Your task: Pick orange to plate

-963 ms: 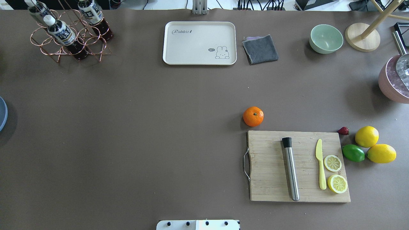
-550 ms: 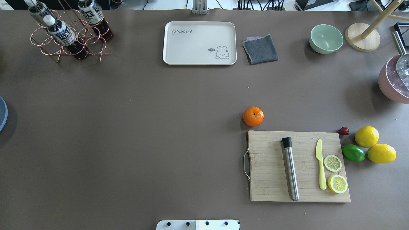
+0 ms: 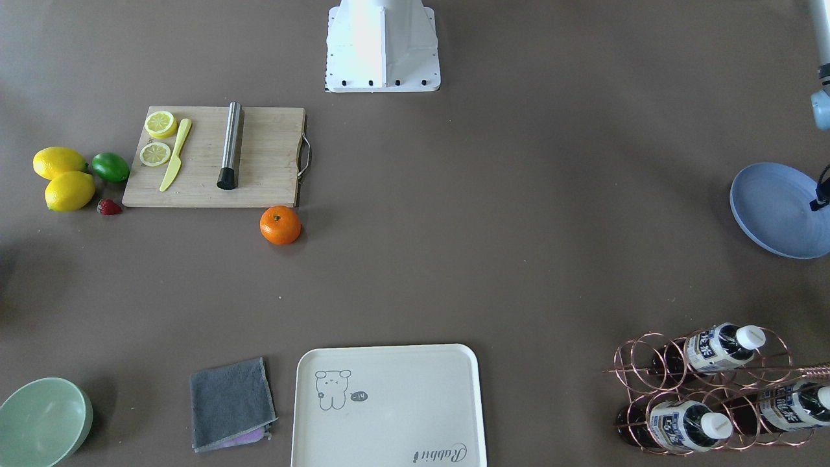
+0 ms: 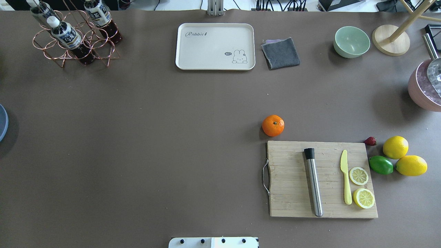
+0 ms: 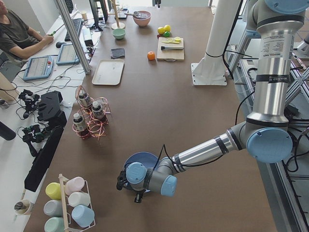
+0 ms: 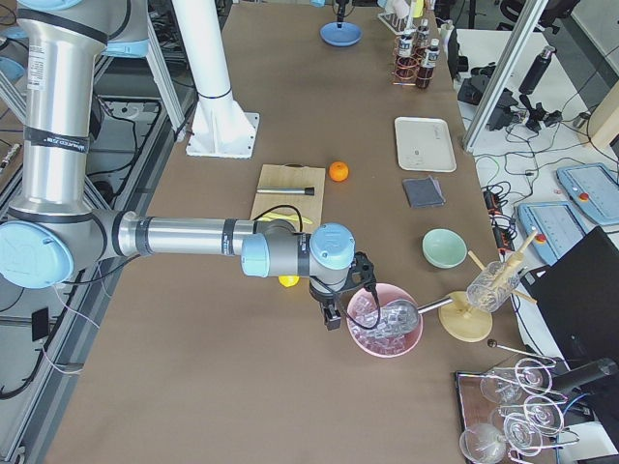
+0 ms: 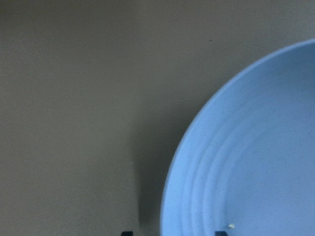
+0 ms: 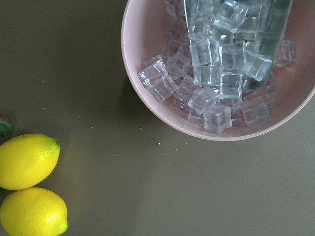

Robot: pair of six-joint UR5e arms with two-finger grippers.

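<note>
The orange (image 4: 273,125) lies on the brown table just beyond the far left corner of the cutting board (image 4: 293,179); the front view shows the orange (image 3: 280,225) too. The light-blue plate (image 3: 775,211) sits at the table's left end, with only a sliver of the plate (image 4: 1,122) in the overhead view. My left gripper (image 7: 173,233) hovers over the plate's rim (image 7: 197,147), fingertips apart and empty. My right gripper (image 6: 334,314) hangs beside the pink ice bowl (image 6: 387,329), far from the orange; it is open and empty.
Two lemons (image 4: 403,156), a lime (image 4: 380,165) and a strawberry (image 4: 370,141) lie right of the board. A muddler (image 4: 313,182), a yellow knife (image 4: 345,177) and lemon slices (image 4: 361,187) rest on it. A cream tray (image 4: 215,46), grey cloth (image 4: 280,52), green bowl (image 4: 351,41) and bottle rack (image 4: 74,34) line the far edge.
</note>
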